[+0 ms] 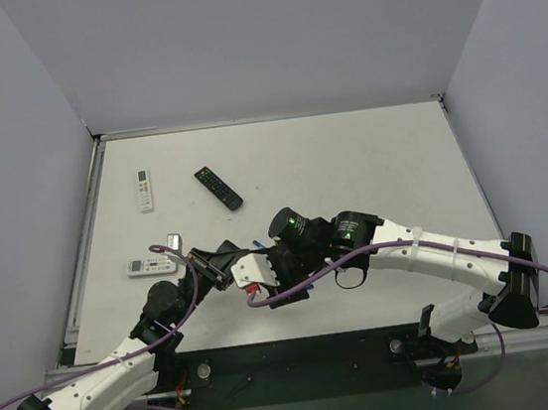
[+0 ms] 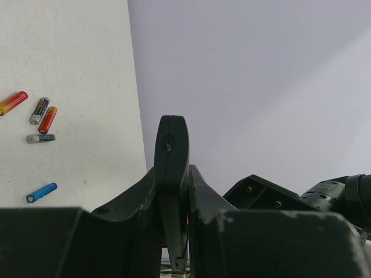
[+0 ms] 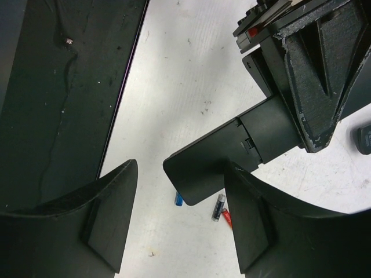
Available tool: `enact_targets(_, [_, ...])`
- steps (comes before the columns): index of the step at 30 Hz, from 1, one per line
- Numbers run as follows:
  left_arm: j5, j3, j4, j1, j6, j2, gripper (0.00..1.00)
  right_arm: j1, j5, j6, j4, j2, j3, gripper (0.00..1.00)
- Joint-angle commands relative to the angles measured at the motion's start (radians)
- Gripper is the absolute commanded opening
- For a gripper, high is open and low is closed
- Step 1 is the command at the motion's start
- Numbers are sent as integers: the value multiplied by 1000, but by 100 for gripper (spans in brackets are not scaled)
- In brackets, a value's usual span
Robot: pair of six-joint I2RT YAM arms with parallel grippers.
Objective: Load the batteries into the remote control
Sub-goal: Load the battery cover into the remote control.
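My left gripper (image 2: 172, 184) is shut on the slim black remote control (image 2: 172, 152), holding it edge-on above the table. In the top view it (image 1: 211, 264) sits left of centre with the remote (image 1: 231, 254). My right gripper (image 3: 181, 169) is open, and the remote's rounded end (image 3: 220, 156) lies between its fingers, close to the right finger (image 3: 255, 214). The left gripper (image 3: 313, 75) clamps the remote's other end. Several batteries lie on the table: red-orange (image 2: 13, 102), dark (image 2: 39, 110), red (image 2: 47, 119), grey (image 2: 40, 138) and blue (image 2: 42, 192). The blue one (image 3: 179, 198) also shows under the remote.
A white remote (image 1: 144, 191) and a black remote with coloured buttons (image 1: 218, 188) lie at the back left. Another white remote (image 1: 150, 266) lies beside the left arm. The dark near table edge (image 3: 58, 87) is close by.
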Motion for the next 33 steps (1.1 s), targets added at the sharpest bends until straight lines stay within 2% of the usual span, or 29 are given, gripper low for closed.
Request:
enact_targets(1, [17, 57, 65, -4, -11, -24, 0, 7, 19, -17, 1, 20, -20, 56])
enact_targets(13, [40, 72, 103, -4, -23, -18, 0, 10, 37, -12, 6, 55, -34, 46])
enact_targets(33, [63, 101, 143, -4, -74, -42, 0, 24, 123, -23, 79, 77, -129, 44])
